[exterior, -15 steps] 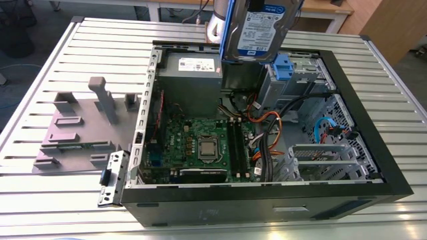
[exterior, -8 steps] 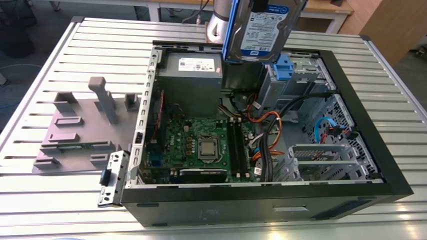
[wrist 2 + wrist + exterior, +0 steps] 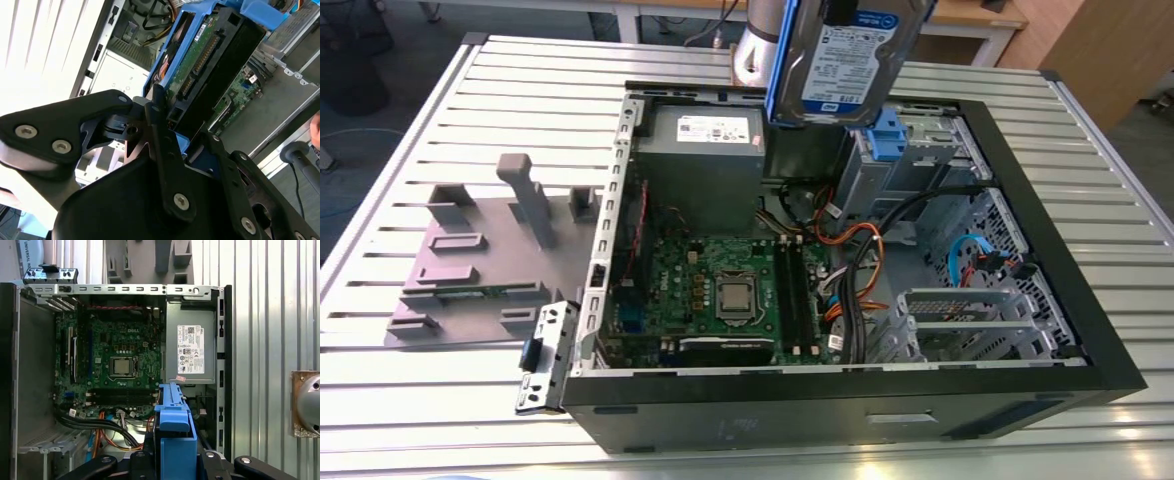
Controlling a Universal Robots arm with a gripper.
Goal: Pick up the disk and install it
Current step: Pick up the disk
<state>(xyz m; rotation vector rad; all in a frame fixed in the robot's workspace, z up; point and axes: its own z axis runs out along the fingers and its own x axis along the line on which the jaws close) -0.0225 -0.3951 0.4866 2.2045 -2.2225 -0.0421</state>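
Blue plastic wraps the edge of the silver disk (image 3: pixel 847 60). It hangs in the air, standing on its edge, over the far end of the open computer box (image 3: pixel 1067 290) in the exterior view. Its white-and-blue sticker faces that camera.

In the second wrist view, the gripper (image 3: pixel 185 116) is clamped on the disk, one black finger on each side. So the picking up looks done. The disk is off the bench (image 3: pixel 520 90) and touches nothing else.

The putting in is not done yet. The disk is above the box, not inside it. Just under it sits a metal rack (image 3: pixel 927 155) with a blue clip, and that is likely its home. In the first wrist view, the disk's blue frame points down toward the box, beside the green board (image 3: pixel 120 365) and the grey power box (image 3: pixel 190 345). A grey holder (image 3: pixel 480 260) lies on the bench beside the computer box.
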